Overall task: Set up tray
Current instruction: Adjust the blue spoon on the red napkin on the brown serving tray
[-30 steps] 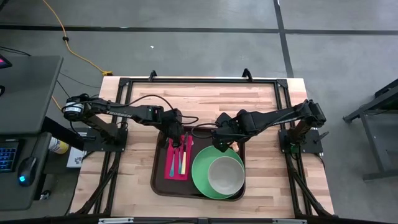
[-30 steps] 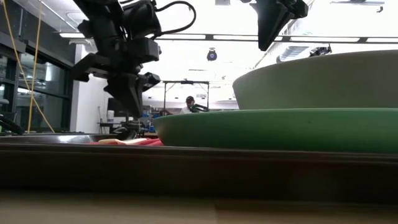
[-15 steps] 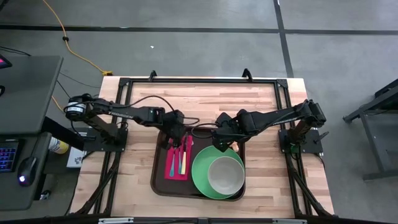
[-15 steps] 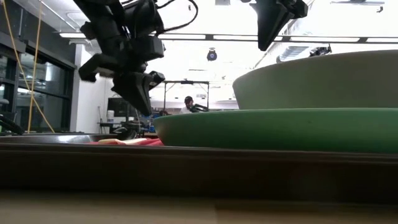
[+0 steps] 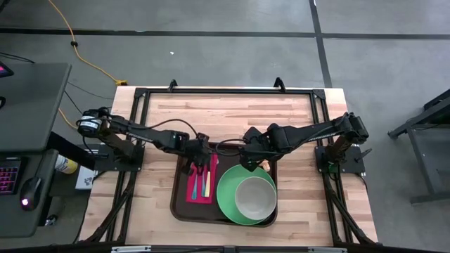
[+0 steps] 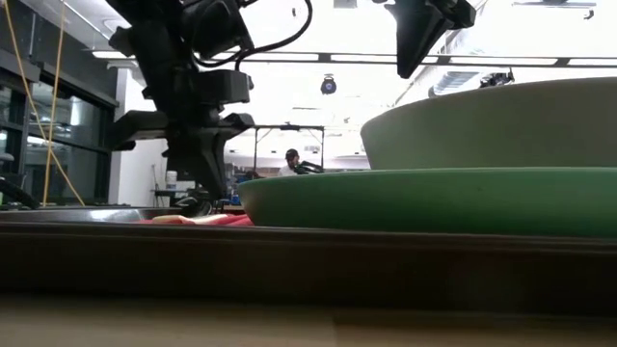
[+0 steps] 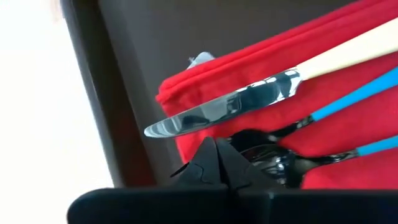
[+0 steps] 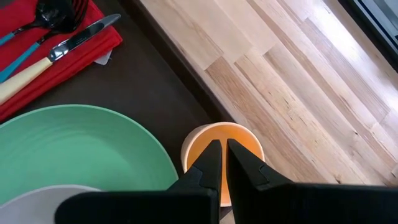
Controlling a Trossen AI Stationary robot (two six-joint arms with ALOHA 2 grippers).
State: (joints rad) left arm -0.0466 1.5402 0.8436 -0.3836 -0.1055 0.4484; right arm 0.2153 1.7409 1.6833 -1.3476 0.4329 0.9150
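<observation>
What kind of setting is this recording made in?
Probably a robotics lab or workshop: a wooden table on bare concrete floor, a yellow cable trailing across it, and a computer desk alongside.

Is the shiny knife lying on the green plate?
No, the knife lies on the red napkin beside the spoon and fork, while the green plate sits apart from it on the tray.

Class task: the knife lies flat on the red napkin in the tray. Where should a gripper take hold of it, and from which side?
Grip the knife by its cream handle, coming straight down from above. It lies flat on the napkin, and blue-handled cutlery crowds one side.
</observation>
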